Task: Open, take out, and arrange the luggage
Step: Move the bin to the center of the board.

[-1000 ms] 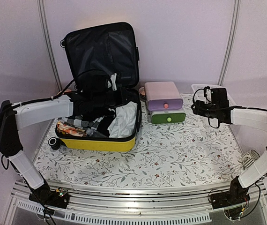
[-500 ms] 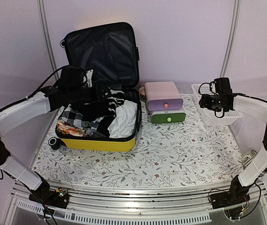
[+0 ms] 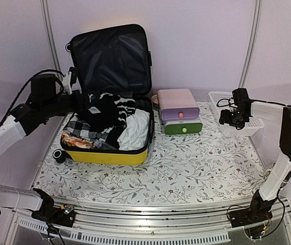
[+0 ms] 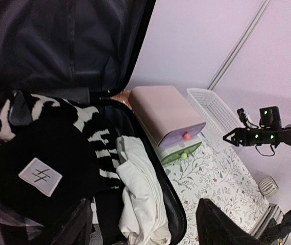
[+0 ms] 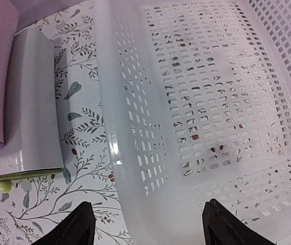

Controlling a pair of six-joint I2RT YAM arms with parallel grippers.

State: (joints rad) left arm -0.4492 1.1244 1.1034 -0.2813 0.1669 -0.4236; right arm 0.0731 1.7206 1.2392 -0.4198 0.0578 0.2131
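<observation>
left gripper [image 4: 145, 227], fingers spread wide and empty, hangs over clothes [image 4: 48, 168] in the glossy yellow hard-shell suitcase [image 3: 107, 155]. the suitcase lies far-left on the floral desk [image 3: 196, 168], lid [image 3: 110, 56] upright, long axis left-right, wheels [image 3: 58, 155] leftward. right gripper [image 5: 150, 227], also wide, hangs over the white mesh plastic basket [image 5: 196, 102].

Table [image 3: 186, 168]: floral-print cover
Left: open yellow luggage [image 3: 107, 155]
Middle: pink-and-green drawer box [image 3: 178, 109]
Right: white mesh basket [image 3: 216, 104], apparently near the edge

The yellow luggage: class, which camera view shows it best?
Top external: the whole luggage, standing open, clothes inside. Left wrist shows only its inside and clothes; right wrist shows none of it.
</observation>
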